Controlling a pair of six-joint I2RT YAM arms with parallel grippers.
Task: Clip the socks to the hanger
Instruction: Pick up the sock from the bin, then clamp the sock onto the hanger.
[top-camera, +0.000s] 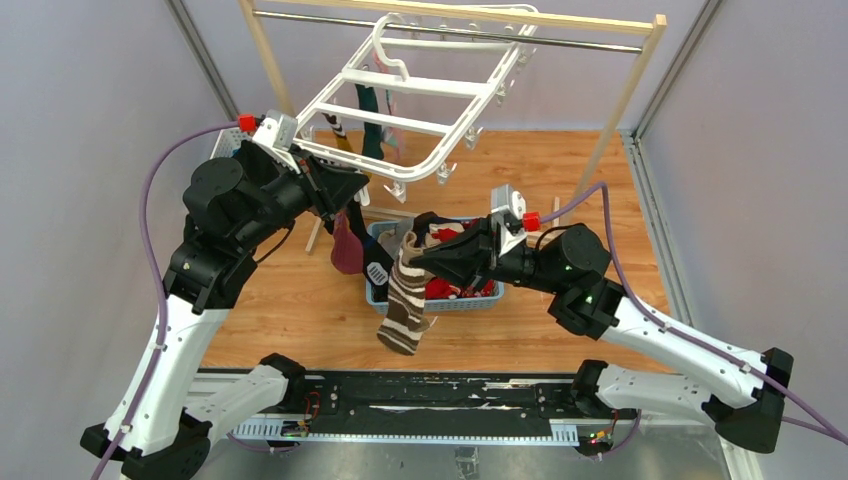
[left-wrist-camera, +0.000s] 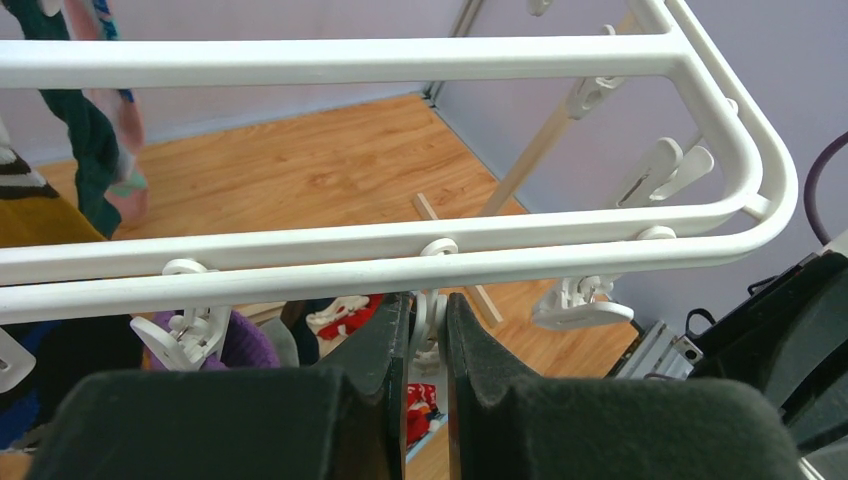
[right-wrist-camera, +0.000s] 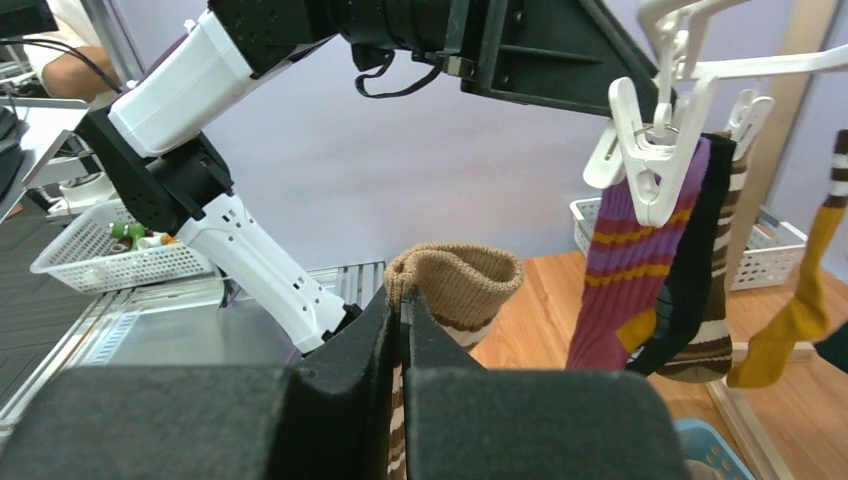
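My left fingers (left-wrist-camera: 375, 365) hide the lower part of the clip (left-wrist-camera: 428, 325) between them, my right fingers (right-wrist-camera: 355, 355) cover the striped sock (right-wrist-camera: 455, 282) below its cuff, and at ten o'clock in my left wrist view a blurred teal sock (left-wrist-camera: 85, 135) runs off the top edge.

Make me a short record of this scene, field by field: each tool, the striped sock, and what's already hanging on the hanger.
left tool: shut on a white clip under the hanger rail
right tool: shut on the brown-and-cream striped sock, near its cuff
striped sock status: dangling from the right tool, not yet clipped
already hanging: purple striped sock, black sock, mustard sock
blue basket: more socks inside
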